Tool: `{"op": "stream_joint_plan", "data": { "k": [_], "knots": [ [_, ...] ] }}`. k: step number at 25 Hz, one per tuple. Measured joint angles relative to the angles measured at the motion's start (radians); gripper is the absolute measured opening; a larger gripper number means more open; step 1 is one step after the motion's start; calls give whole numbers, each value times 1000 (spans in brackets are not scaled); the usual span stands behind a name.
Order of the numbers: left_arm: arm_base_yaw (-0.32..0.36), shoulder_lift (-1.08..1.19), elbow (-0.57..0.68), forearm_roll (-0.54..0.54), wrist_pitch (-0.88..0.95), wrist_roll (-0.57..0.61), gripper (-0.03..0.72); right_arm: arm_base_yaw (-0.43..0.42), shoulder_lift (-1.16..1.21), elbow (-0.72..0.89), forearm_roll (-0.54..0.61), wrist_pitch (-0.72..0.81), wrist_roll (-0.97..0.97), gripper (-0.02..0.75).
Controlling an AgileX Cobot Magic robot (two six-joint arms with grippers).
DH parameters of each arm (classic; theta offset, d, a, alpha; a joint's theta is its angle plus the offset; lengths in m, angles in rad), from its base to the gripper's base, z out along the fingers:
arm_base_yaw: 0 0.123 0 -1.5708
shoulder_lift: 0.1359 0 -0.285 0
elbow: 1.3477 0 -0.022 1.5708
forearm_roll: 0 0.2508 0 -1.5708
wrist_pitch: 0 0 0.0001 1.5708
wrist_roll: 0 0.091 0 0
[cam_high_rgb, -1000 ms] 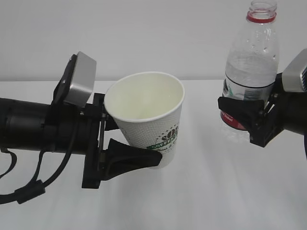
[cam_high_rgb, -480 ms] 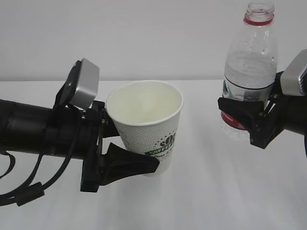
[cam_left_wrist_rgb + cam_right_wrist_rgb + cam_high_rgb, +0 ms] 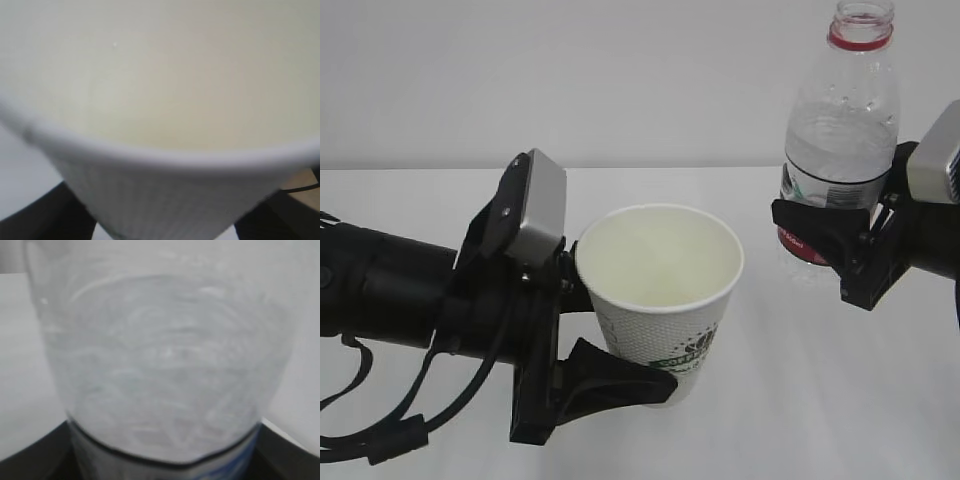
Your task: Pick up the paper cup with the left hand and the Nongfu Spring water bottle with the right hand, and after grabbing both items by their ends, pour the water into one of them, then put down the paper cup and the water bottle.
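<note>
The paper cup (image 3: 660, 300) is white with a green logo low on its side. It is upright with its mouth open, and my left gripper (image 3: 638, 352) is shut on its lower half. The black near finger (image 3: 620, 385) wraps the front. In the left wrist view the cup (image 3: 165, 100) fills the frame between dark fingers (image 3: 45, 217). Its base is clear of the table. The uncapped water bottle (image 3: 840, 130) is held upright above the table at the right, with my right gripper (image 3: 840, 228) shut on its label band. Its clear ribbed body (image 3: 160, 365) fills the right wrist view. Droplets cling inside it.
A white table (image 3: 800, 400) runs under both arms, with a plain pale wall behind. The left arm's cables (image 3: 380, 420) hang at the lower left. A hand-wide gap lies between cup and bottle.
The left arm has carried the cup right and down, towards the camera, and the cup's tilt has levelled to upright. The bottle and right arm have barely moved.
</note>
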Motion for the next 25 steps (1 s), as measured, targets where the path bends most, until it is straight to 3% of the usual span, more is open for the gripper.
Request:
{"op": "stream_joint_plan", "data": {
  "k": [25],
  "knots": [
    [-4, 0, -50, -66, 9, 6, 547, 0, 0, -60, -2, -5, -109, 486]
  ]
}}
